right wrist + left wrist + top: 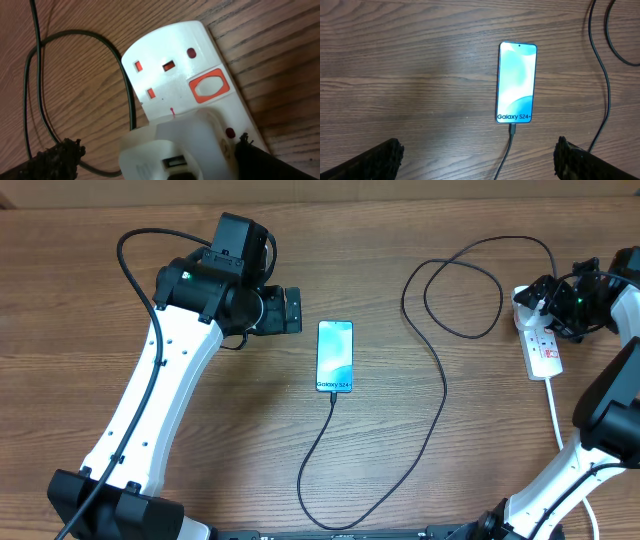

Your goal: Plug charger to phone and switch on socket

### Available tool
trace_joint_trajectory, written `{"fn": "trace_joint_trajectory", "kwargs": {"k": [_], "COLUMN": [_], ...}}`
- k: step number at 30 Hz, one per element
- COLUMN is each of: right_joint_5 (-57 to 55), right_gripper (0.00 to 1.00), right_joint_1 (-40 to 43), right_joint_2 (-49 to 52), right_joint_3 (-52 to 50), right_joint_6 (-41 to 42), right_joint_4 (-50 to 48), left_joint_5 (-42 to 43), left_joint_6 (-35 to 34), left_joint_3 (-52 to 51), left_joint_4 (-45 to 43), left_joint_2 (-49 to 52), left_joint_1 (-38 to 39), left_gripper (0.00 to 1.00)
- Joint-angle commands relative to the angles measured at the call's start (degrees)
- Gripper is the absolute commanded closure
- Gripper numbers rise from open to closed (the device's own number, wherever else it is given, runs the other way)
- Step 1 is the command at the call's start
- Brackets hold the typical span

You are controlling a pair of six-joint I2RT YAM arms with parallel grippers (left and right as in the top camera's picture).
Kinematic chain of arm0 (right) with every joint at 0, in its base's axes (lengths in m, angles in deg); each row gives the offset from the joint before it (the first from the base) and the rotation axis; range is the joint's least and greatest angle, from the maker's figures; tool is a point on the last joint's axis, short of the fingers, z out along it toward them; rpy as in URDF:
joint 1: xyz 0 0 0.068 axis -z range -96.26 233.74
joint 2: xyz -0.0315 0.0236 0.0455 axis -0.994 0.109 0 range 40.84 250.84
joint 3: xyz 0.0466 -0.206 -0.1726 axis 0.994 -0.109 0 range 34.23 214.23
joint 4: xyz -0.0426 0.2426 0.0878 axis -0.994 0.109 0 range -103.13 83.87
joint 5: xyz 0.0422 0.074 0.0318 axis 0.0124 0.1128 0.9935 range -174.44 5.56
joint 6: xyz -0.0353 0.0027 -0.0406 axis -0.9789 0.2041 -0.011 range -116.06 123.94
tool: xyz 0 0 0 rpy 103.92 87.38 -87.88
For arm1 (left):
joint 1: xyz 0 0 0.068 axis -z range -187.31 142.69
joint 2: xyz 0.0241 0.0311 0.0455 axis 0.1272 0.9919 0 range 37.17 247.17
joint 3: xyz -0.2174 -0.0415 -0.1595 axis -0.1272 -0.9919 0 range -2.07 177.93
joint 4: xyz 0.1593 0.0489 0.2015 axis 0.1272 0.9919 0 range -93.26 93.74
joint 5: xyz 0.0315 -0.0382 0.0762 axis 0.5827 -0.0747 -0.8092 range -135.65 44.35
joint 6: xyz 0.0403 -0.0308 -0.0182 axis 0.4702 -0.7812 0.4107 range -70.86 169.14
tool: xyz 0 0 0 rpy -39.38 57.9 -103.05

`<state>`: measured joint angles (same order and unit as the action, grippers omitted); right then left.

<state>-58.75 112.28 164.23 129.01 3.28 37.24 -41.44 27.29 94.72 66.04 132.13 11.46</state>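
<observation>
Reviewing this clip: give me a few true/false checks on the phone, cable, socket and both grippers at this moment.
1. The charger has its tip in the bottom port of the phone. True.
2. The phone screen is dark. False: it is lit light blue.
3. The left gripper grips the phone. False: it is open, apart from the phone.
4. The right gripper is at one end of the socket. True.

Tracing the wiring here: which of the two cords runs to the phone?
The thin black charger cable; its tip meets the phone at its bottom edge. The thicker white cord just trails off the power strip.
</observation>
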Motion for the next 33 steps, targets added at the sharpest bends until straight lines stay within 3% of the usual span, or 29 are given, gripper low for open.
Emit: {"fn": "trace_joint_trajectory", "kwargs": {"k": [1,33], "right_joint_5": [0.9,-0.3], "right_gripper": [0.01,0.02], "right_joint_1": [0.4,0.2], "right_joint_2": [1.2,1.2], "right_joint_3": [1.3,1.2], "right_joint_6": [-1.9,-4.3], "right_joint_4": [-1.0,2.8], "left_joint_5": [-0.6,-0.6], "left_joint_6": [1.3,1.3], "left_joint_3": [0.2,0.2], "left_joint_4": [0.1,0.1], "left_joint_2": [0.3,0.3], "left_joint_1": [0.1,0.1], "left_gripper": [0.0,0.0]}}
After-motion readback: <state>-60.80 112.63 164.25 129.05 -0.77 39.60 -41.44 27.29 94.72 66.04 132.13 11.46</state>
